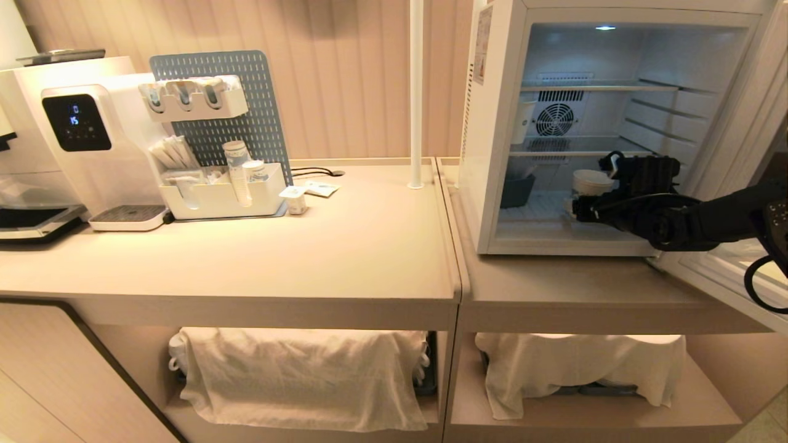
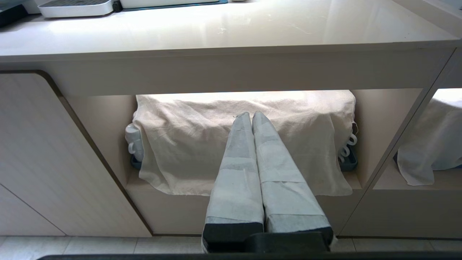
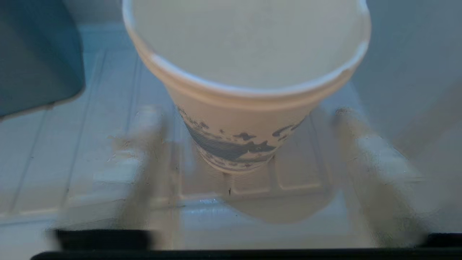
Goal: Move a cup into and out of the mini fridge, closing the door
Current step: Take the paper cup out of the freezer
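Fridge: one boxy white mini fridge (image 1: 486, 154) stands on the right-hand counter, lit inside, with two clear shelves and one round rear fan.
Door: the pale grey-framed door (image 1: 739, 271) is swung wide open at the right edge of the head view.
Cup: one small tapered white paper cup with blue printed marks (image 3: 249, 83) stands upright on the fridge floor, beside one dark grey tub (image 1: 516, 189).
Right gripper: the black right gripper (image 3: 249, 151) reaches into the fridge, its two pale fingers (image 3: 375, 162) spread apart on either side of the cup, not touching it.
Left gripper: the left gripper (image 2: 251, 117) hangs below the counter with its two taped fingers pressed together, empty, facing one of the two white cloths (image 1: 295, 375) draped on the lower shelves.
Counter: one white water dispenser with a black display (image 1: 80, 129) and one stack of blue-patterned paper cups (image 1: 237, 169).
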{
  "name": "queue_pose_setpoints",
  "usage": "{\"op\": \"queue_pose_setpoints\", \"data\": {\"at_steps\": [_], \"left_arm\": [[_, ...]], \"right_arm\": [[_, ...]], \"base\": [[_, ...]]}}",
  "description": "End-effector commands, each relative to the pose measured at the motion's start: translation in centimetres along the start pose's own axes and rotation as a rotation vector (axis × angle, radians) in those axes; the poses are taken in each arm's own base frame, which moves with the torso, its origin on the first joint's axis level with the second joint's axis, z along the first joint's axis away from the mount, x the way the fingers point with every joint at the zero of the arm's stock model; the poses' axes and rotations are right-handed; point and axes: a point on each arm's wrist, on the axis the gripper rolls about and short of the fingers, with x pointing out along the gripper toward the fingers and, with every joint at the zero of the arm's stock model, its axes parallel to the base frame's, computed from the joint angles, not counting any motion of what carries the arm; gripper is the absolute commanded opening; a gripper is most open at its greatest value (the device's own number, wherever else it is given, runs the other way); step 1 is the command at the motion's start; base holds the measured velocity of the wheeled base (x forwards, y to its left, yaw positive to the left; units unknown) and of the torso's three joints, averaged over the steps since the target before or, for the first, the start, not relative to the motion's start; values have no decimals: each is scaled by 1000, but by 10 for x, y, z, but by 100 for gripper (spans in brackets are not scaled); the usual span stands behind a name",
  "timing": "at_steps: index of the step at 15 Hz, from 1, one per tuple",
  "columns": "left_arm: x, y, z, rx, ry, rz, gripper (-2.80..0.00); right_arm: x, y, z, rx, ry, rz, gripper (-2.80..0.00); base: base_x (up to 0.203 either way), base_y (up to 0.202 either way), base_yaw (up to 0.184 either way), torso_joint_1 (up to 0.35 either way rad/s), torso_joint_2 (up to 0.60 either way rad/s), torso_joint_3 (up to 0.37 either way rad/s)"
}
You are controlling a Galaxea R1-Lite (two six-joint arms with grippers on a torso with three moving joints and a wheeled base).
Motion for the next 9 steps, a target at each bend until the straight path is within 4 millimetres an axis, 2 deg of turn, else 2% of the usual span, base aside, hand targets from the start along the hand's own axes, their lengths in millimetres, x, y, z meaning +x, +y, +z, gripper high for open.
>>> {"op": "queue_pose_setpoints", "data": {"at_steps": [1,7,9], "left_arm": [[0,0,0,0,0,1,-280],[0,0,0,0,0,1,-280],[0,0,0,0,0,1,-280]], "right_arm": [[0,0,-1,1,0,0,-280],[-7,0,6,-10,-8,7,-280],[-22,-2,12,-16,13,10,-280]], "base": [[0,0,0,0,0,0],[0,0,0,0,0,0],[0,0,0,0,0,0]]}}
